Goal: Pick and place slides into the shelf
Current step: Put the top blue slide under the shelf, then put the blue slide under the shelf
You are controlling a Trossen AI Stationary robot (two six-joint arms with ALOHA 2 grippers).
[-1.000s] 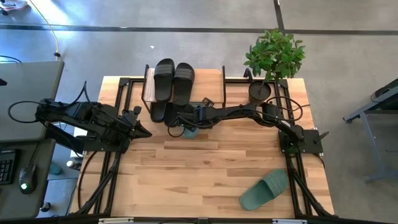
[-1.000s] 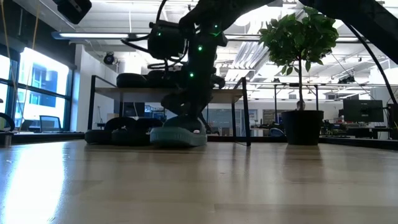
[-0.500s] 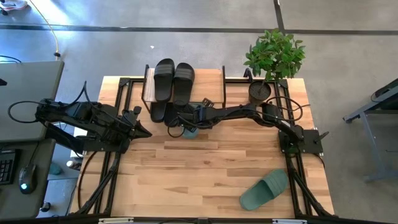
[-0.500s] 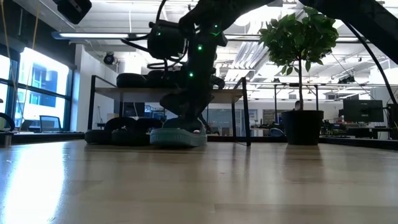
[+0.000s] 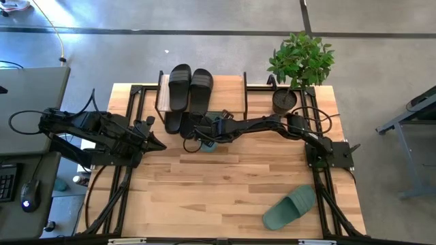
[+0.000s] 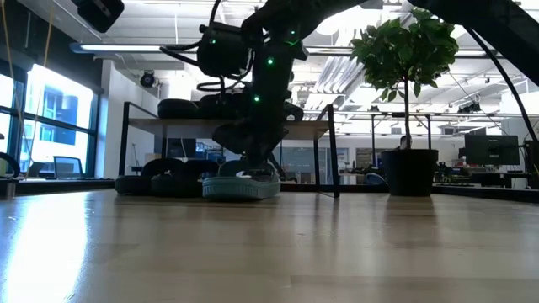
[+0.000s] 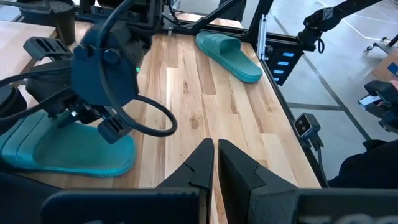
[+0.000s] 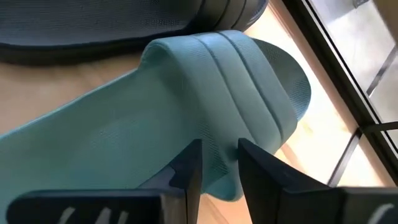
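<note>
Right pincer (image 5: 201, 141) reaches across table (image 5: 225, 184) to green slide (image 6: 240, 186) at shelf (image 5: 235, 95) front, fingers narrowly apart over its edge, grip unclear. Left pincer (image 7: 213, 152) nearly closed, empty, at left side. Two black slides (image 5: 191, 87) on shelf top. Other green slide (image 5: 289, 207) near right front corner

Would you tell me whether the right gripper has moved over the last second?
Yes, slightly. In the high view the right gripper has drawn back from the shelf toward the table's near edge, staying over the green slide.
</note>
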